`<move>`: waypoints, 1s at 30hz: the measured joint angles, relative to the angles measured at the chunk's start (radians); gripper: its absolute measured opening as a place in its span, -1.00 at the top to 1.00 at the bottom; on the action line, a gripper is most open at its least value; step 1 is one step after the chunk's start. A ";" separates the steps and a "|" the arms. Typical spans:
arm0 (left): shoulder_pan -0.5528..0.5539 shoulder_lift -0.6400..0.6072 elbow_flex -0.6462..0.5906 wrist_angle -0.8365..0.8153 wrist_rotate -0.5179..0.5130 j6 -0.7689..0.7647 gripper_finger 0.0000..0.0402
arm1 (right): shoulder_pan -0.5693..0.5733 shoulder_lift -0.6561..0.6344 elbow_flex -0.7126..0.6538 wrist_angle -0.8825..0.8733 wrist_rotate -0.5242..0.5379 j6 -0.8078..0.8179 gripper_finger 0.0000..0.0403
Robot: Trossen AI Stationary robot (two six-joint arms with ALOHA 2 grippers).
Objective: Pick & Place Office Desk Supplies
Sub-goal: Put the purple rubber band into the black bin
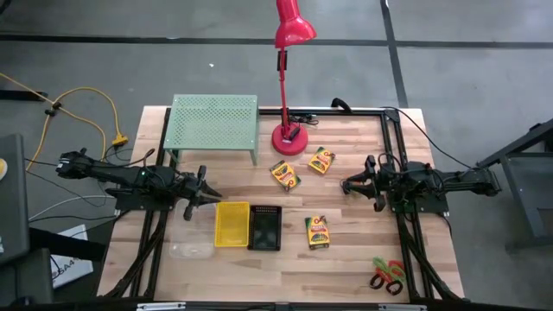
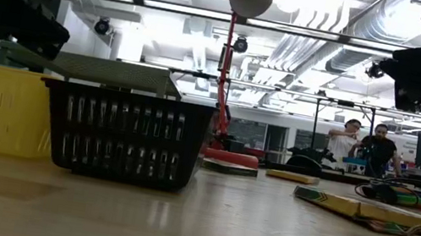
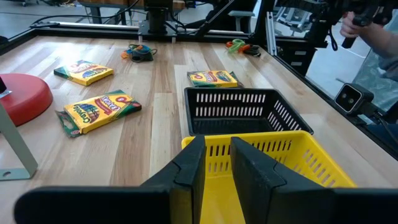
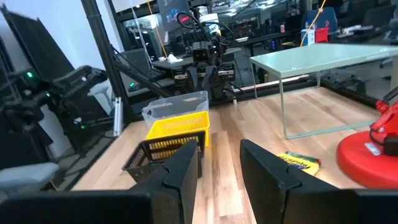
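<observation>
Three yellow crayon boxes lie flat on the wooden table: two near the lamp and one nearer the front. The yellow bin, black mesh bin and clear bin stand at the left front. The red, green and black loops lie at the front right. A small bundle of coloured loops lies before the right arm. My left gripper hovers open just behind the yellow bin. My right gripper is also open, at the table's right, pointing level toward the bins.
The tall red lamp stands at the far middle, beside the light-green perforated rack at the far left. A black frame rail runs along the right side. Bare wood lies between the bins and the front-right loops. People stand in the room beyond.
</observation>
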 joint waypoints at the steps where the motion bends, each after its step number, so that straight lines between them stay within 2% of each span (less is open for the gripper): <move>1: 0.000 0.000 0.000 0.000 0.000 0.000 0.65 | 0.000 0.000 0.000 0.001 0.005 0.017 0.46; 5: 0.000 0.000 0.000 0.000 0.000 0.000 0.65 | 0.000 0.000 0.000 0.004 0.009 0.044 0.46; 14: 0.000 0.000 0.000 0.000 0.000 0.000 0.65 | 0.000 0.041 0.010 0.013 0.110 0.044 0.46; 18: 0.000 0.000 0.000 0.000 0.000 0.000 0.65 | 0.000 0.140 0.060 0.022 0.102 0.040 0.46; 23: 0.000 0.000 0.000 0.000 0.000 0.000 0.65 | 0.000 0.311 0.159 0.003 0.079 -0.053 0.46; 30: 0.000 0.000 0.000 0.000 0.000 0.000 0.65 | 0.000 0.560 0.339 -0.222 0.079 -0.063 0.46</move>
